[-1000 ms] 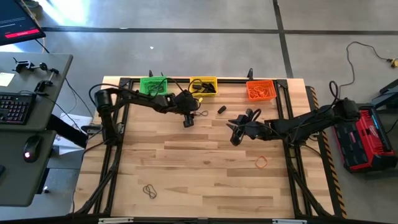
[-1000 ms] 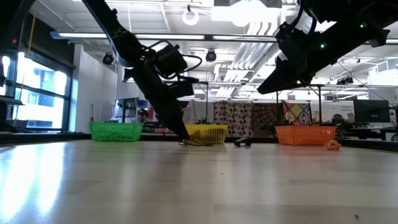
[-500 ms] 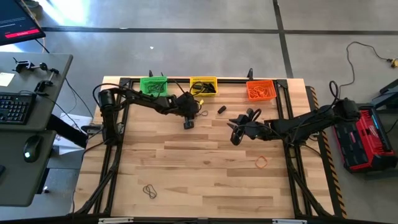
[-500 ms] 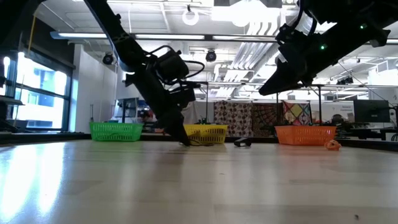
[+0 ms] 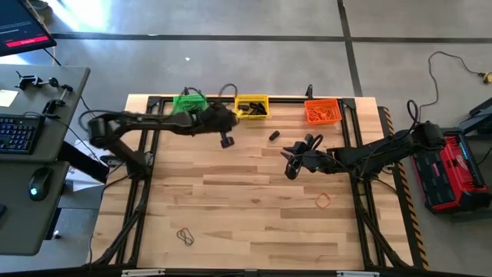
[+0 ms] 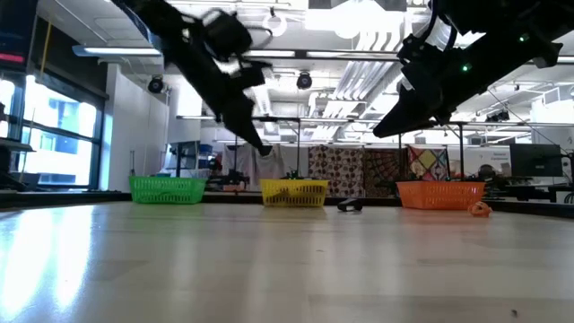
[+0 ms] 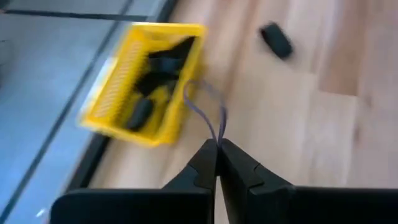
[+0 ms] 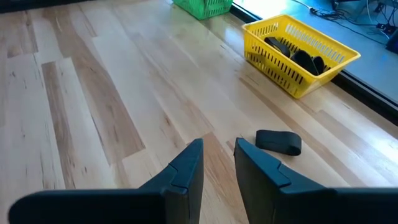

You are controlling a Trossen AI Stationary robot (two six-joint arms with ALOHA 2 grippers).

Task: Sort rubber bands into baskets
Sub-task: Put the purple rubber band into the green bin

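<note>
We find the left gripper (image 7: 216, 147) raised near the yellow basket (image 7: 144, 84) at the surface's (image 5: 254, 208) far edge, fingers clenched on a thin dark rubber band (image 7: 208, 115); the right gripper's (image 8: 217, 152) fingers stand parted and empty.

three baskets stand in a row along the table's (image 5: 254, 215) far edge: one basket (image 5: 189, 103) at the left, another basket (image 5: 251, 105) in the middle, a third basket (image 5: 322, 111) at the right. a wide black rubber band lies just before the gap between middle and right. another rubber band (image 5: 324, 201) lies near the right edge, a third band (image 5: 185, 237) near the front left corner
</note>
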